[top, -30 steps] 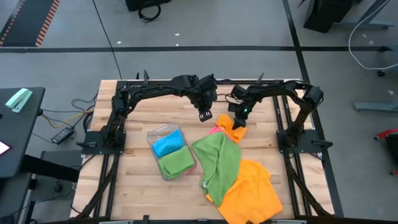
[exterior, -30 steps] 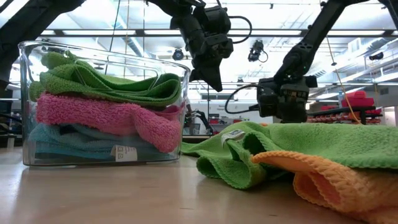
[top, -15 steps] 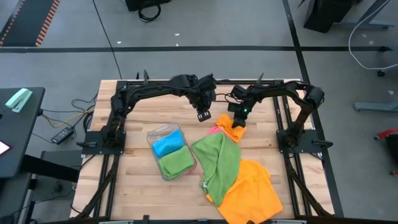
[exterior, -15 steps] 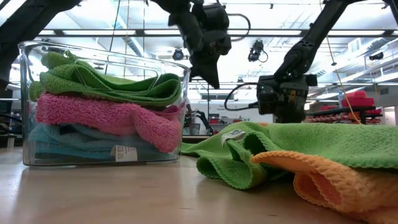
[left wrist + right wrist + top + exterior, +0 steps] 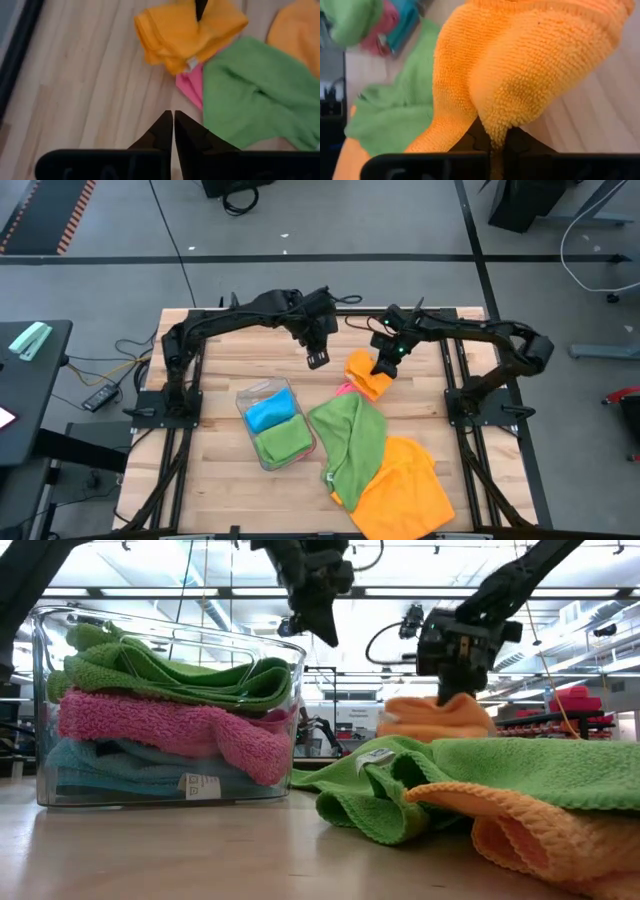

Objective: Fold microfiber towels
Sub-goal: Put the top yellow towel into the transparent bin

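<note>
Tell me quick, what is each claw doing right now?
Left gripper: shut, holding nothing, above the table.
Right gripper: shut on the small orange towel, lifting it.

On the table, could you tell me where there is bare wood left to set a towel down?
Bare wood lies left of the clear tray, and along the far edge behind the shut left gripper. The right half is crowded: the right gripper lifts an orange towel above the green towel.

You have a pale wooden table point(image 5: 215, 395) carrying a clear tray point(image 5: 270, 423), a green towel point(image 5: 352, 442) and an orange towel point(image 5: 405, 490).
</note>
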Robot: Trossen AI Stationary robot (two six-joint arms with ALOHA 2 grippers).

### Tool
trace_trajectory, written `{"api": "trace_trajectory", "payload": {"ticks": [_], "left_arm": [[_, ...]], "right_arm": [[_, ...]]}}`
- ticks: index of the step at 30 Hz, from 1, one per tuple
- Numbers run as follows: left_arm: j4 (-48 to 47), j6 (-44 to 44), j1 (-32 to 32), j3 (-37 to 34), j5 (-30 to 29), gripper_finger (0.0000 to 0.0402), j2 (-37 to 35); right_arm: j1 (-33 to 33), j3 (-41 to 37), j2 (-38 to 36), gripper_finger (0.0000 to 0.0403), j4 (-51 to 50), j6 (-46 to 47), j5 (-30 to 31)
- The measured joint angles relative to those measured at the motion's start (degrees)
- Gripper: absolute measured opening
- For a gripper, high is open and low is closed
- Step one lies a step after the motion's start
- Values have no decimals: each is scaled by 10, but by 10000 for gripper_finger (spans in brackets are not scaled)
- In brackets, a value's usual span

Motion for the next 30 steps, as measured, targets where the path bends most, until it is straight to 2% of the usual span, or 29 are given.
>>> {"api": "trace_trajectory", "payload": {"ticks": [4, 8, 16, 23, 28, 30], "left_arm": [[16, -34, 3, 0, -2, 16, -20], [42, -87, 2, 0, 2, 13, -40], [39, -165, -43, 0, 3, 20, -100], [-73, -137, -104, 0, 4, 15, -142], [-219, -93, -146, -1, 2, 12, -148], [-248, -76, -163, -1, 2, 15, -149]], "right_arm": [[9, 0, -34, 13, 13, 37, 1], [36, 0, -56, 13, 28, 56, -28], [163, 16, -56, 12, 109, 156, -36], [263, 126, -28, 12, 107, 201, 59], [307, 244, 42, 12, 64, 212, 107], [324, 292, 78, 12, 38, 207, 116]]}}
